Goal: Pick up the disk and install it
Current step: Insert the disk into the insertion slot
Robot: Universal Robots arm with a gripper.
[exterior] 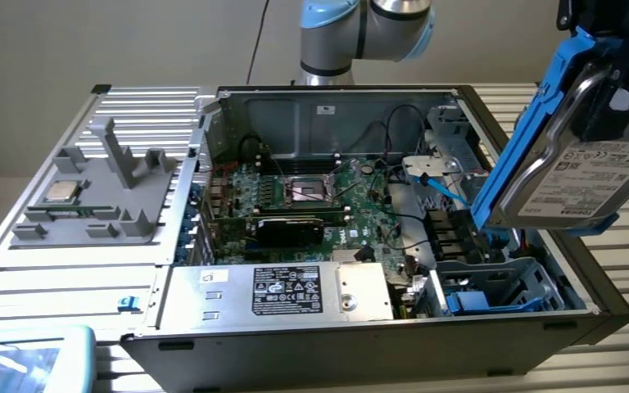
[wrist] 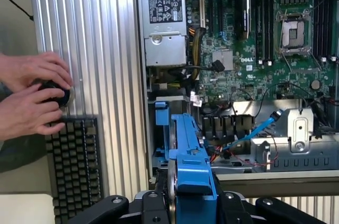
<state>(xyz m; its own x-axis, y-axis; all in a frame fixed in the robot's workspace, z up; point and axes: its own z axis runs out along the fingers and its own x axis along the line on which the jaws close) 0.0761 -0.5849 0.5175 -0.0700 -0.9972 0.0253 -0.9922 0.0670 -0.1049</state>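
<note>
The gripper is clamped on the disk by its blue carrier and holds it tilted in the air. It hangs over the drive bay at the exterior view's right end of the open computer case. The disk's white label seems to read TOSHIBA; the finer print is illegible. Seen from the wrist, the motherboard carries a DELL mark. A person's hands rest beside a keyboard on the ribbed table.
</note>
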